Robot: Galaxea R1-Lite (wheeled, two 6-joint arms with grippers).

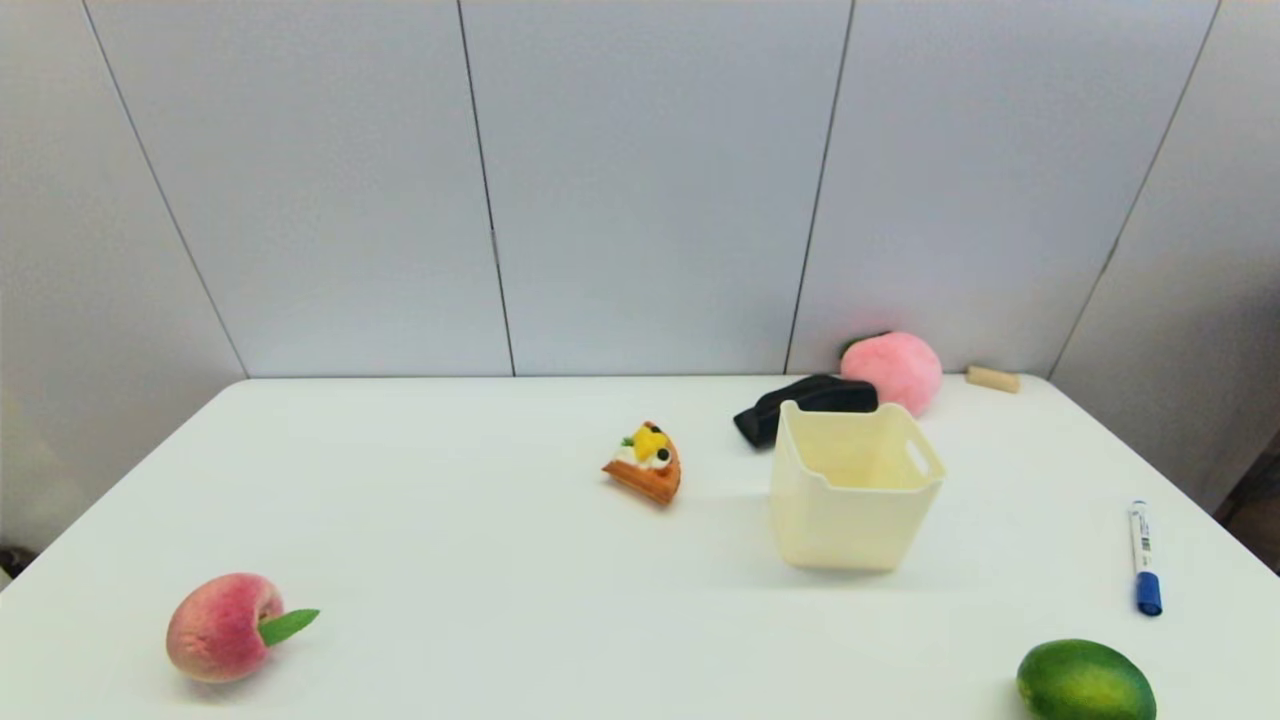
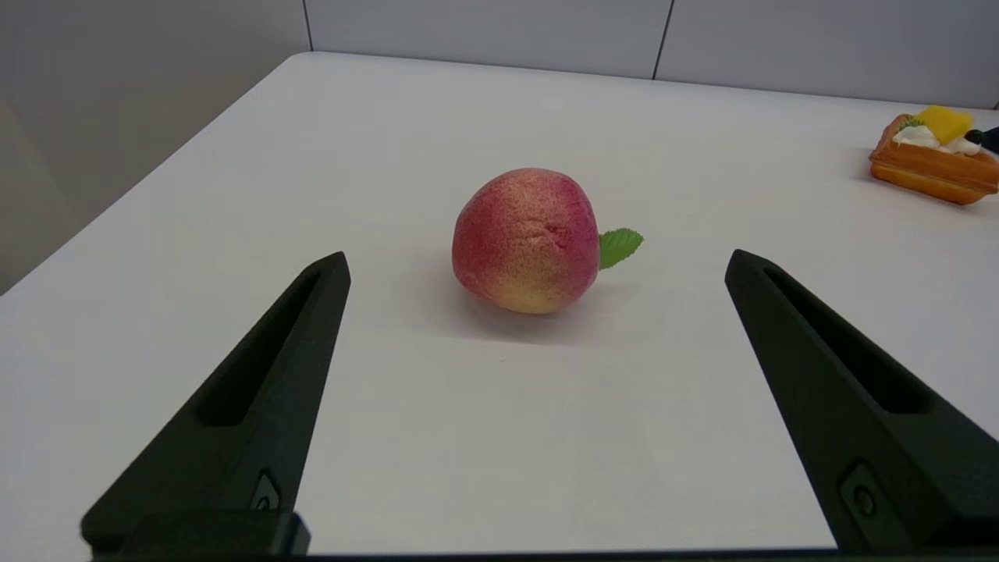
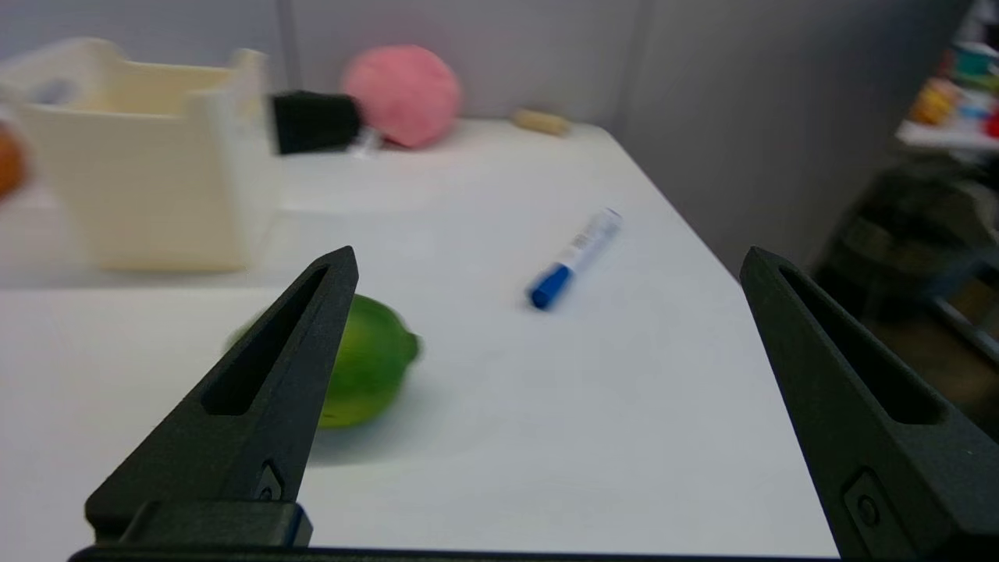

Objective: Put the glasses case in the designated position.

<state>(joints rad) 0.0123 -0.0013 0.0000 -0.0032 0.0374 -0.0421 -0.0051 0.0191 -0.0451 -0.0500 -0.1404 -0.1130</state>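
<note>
The black glasses case (image 1: pixel 795 402) lies flat at the back right of the table, just behind the cream basket (image 1: pixel 850 520) and beside a pink plush ball (image 1: pixel 893 371). In the right wrist view the glasses case (image 3: pixel 314 121) shows past the basket (image 3: pixel 133 195). Neither arm shows in the head view. My left gripper (image 2: pixel 536 265) is open and empty near the table's front left, facing a peach (image 2: pixel 526 240). My right gripper (image 3: pixel 550 261) is open and empty near the front right, with a lime (image 3: pixel 367 363) beside one finger.
A peach (image 1: pixel 222 627) sits front left, a cake slice (image 1: pixel 647 463) mid-table, a lime (image 1: pixel 1085 682) front right, a blue marker (image 1: pixel 1143 556) by the right edge, a wooden peg (image 1: pixel 992 379) at the back right corner. Grey wall panels stand behind the table.
</note>
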